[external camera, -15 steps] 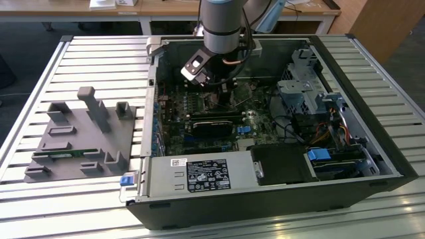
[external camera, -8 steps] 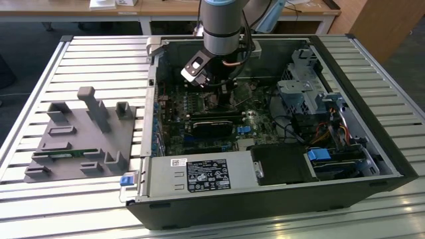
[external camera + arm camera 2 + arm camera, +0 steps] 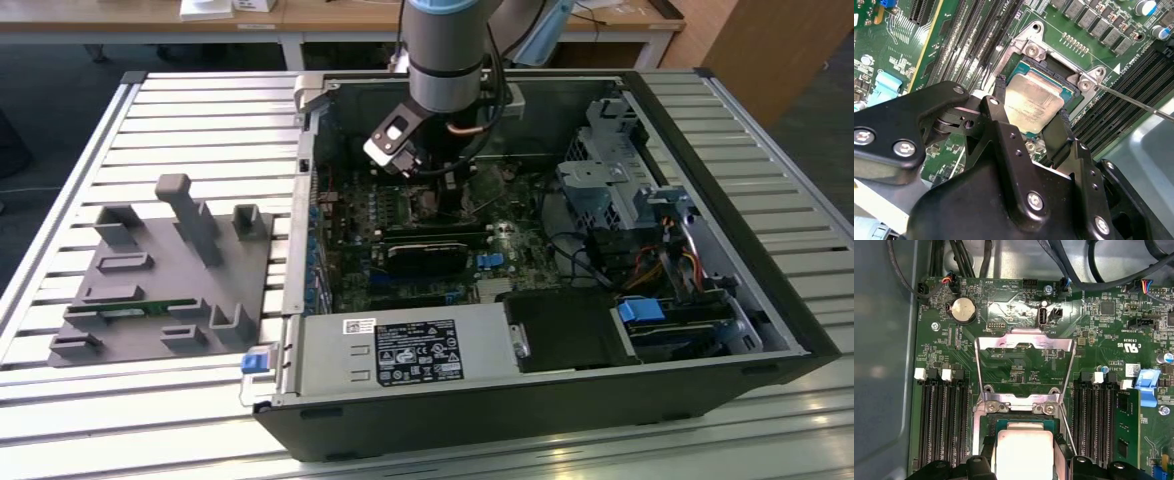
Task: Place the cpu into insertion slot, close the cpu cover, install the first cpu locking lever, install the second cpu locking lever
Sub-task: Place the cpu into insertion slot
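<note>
The cpu [image 3: 1034, 105] [image 3: 1024, 452], a pale silvery square chip, lies level in the insertion slot [image 3: 1033, 49] [image 3: 1019, 408], framed by its silvery rim. My gripper [image 3: 1031, 100] [image 3: 1024, 447] hangs straight over it, with one black finger [image 3: 999, 92] against one edge and the other against the opposite edge, shut on the chip. The cpu cover [image 3: 1024, 343], a thin metal frame with a window, stands swung open past the slot. A thin wire locking lever [image 3: 1134, 100] [image 3: 1066, 427] sticks out beside the socket. In the exterior view my gripper [image 3: 434, 185] is down inside the computer case.
Memory slots [image 3: 944, 420] flank the socket on both sides. Cables [image 3: 1089, 265] hang above the board. The case walls [image 3: 694, 180], a drive cage [image 3: 607, 180] and the power supply [image 3: 400, 350] hem in the arm. A grey fixture block [image 3: 160, 270] sits at the exterior view's left.
</note>
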Available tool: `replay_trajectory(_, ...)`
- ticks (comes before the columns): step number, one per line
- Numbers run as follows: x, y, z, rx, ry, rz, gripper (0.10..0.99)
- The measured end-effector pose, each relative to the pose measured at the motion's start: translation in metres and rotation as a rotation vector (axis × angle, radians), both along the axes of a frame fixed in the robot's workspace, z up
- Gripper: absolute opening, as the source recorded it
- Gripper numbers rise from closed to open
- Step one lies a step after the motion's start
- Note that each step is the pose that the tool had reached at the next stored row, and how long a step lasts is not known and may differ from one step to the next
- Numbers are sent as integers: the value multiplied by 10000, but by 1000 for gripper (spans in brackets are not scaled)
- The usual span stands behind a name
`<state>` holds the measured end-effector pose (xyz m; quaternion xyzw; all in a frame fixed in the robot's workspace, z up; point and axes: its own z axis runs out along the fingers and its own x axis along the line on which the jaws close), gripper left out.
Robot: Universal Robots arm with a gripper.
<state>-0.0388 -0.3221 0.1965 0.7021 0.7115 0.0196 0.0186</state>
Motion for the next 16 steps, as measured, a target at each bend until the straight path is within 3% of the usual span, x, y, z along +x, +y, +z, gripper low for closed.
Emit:
replay_trajectory(5, 3, 4, -16, -3, 25, 0, 545)
replay_trajectory(16, 3, 19, -25, -1, 26, 0, 545)
